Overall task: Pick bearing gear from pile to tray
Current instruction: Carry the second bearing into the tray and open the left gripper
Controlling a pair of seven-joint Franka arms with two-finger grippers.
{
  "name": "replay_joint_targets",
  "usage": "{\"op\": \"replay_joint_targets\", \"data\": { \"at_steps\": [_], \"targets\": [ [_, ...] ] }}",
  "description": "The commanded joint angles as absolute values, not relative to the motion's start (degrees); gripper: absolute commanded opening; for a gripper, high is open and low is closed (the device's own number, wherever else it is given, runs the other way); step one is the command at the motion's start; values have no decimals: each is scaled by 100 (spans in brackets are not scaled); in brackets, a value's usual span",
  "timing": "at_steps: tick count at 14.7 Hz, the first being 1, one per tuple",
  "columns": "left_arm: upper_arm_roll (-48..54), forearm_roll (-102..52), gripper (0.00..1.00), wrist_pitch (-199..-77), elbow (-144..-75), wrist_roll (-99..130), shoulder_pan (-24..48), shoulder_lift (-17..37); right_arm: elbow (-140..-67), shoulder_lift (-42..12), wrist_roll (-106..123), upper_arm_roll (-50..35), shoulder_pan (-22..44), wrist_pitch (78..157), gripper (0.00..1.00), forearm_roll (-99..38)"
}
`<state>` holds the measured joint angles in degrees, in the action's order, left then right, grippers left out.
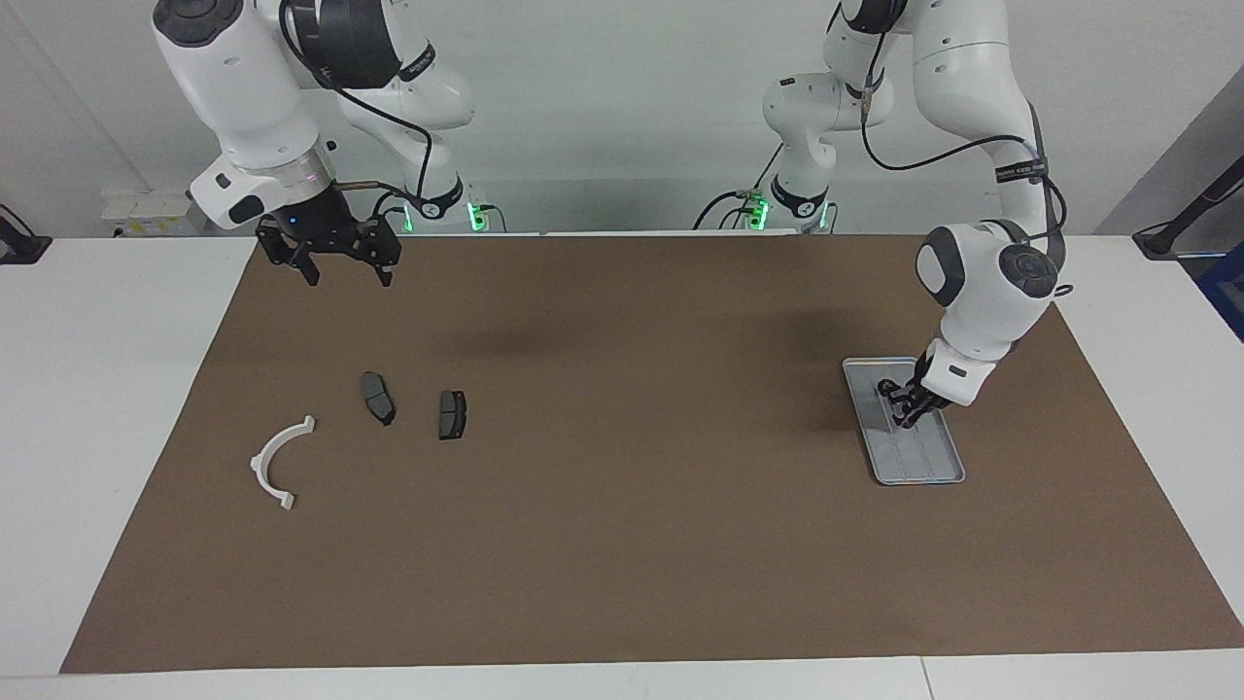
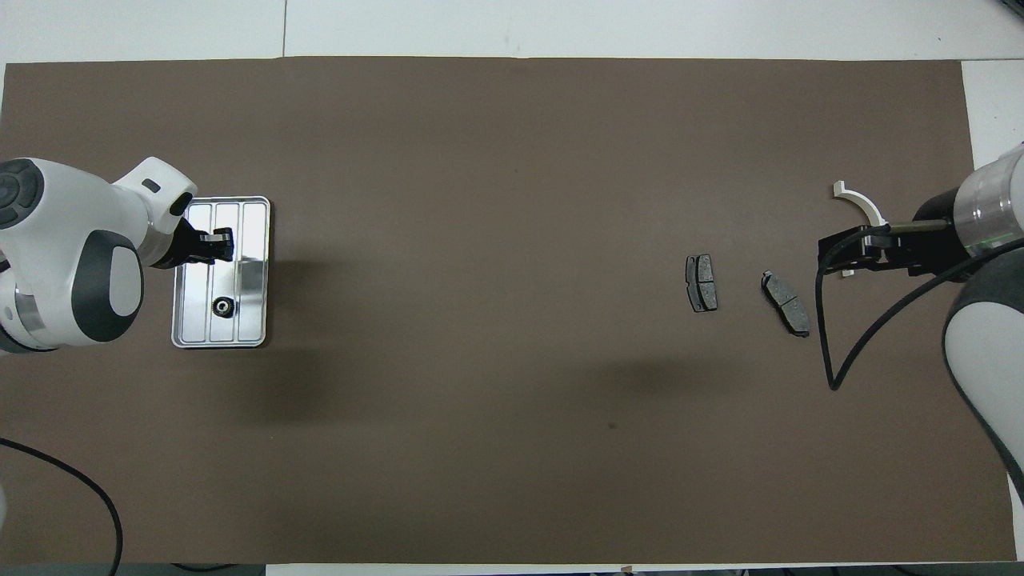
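The silver ribbed tray point(image 1: 921, 459) point(image 2: 253, 240) lies toward the left arm's end of the table. One small black bearing gear point(image 2: 222, 305) rests in its end nearer to the robots. My left gripper point(image 1: 902, 418) point(image 2: 218, 244) is shut and reaches down low over the tray's middle; I cannot tell whether it holds anything. The pile lies toward the right arm's end: a white half-ring point(image 1: 280, 457) point(image 2: 860, 202) and two dark brake pads point(image 1: 378, 397) point(image 1: 452, 414) point(image 2: 786, 302) point(image 2: 701, 282). My right gripper point(image 1: 347, 279) point(image 2: 828, 254) hangs open, raised above the mat near the pile.
A brown mat point(image 1: 622, 544) point(image 2: 496, 160) covers most of the white table. The right arm's black cable point(image 2: 832, 344) loops down beside one brake pad.
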<state>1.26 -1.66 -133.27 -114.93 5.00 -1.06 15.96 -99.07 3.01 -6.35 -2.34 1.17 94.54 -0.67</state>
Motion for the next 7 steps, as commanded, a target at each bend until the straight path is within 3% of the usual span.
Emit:
{"op": "replay_joint_targets", "data": {
  "at_steps": [1, 7],
  "targets": [
    [132, -246, 0, -13675, -11715, 360, -149, 1591, -9853, 281, -703, -237, 97, 9483, 100, -44],
    [132, -246, 0, -14088, -12014, 369, -141, 1600, -9844, 281, -703, -237, 105, 9483, 100, 53]
  ]
}}
